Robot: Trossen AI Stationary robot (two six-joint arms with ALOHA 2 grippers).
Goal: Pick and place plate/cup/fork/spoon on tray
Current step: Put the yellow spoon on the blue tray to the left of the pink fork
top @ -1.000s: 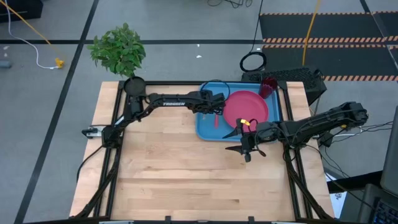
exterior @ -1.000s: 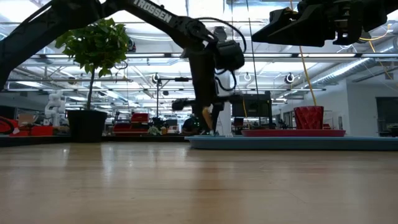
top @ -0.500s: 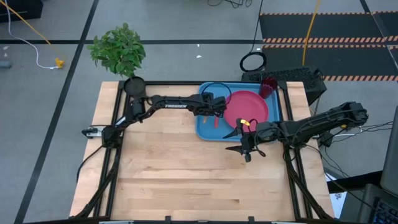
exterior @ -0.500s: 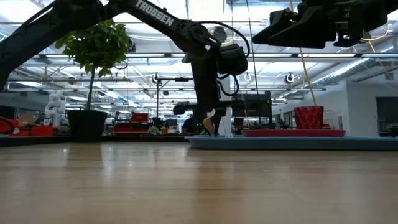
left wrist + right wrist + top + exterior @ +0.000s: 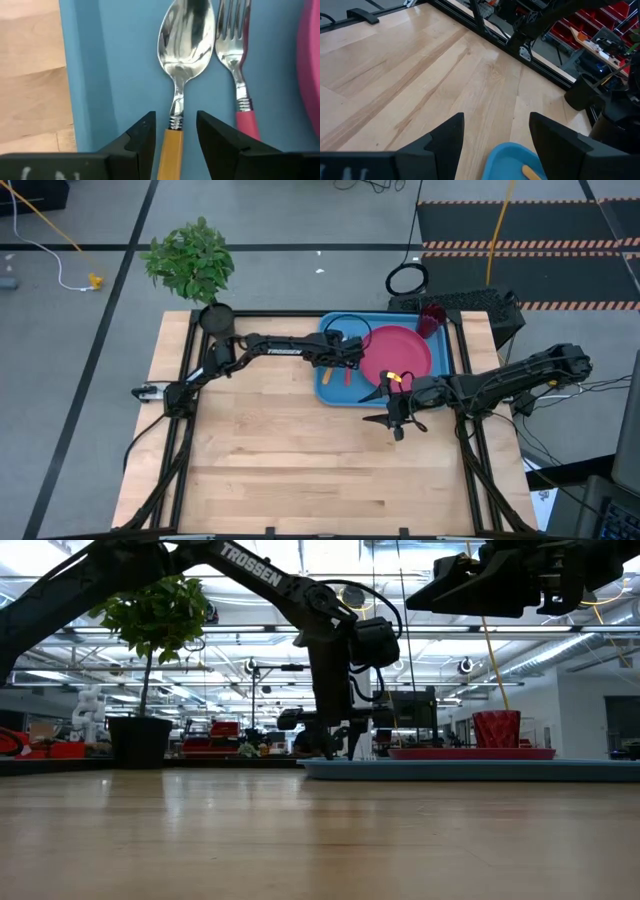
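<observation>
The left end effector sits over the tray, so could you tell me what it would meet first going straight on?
Most likely the spoon: its orange handle lies between the open left end effector fingers, on the tray.

Open fingers (image 5: 446, 137), wooden table (image 5: 420, 75), tray (image 5: 507, 160) corner

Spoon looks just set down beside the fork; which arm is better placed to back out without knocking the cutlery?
Left. The left gripper is open astride the spoon, which lies flat on the tray beside the fork; a straight lift probably clears both. The right gripper waits open at the tray's near edge.
</observation>
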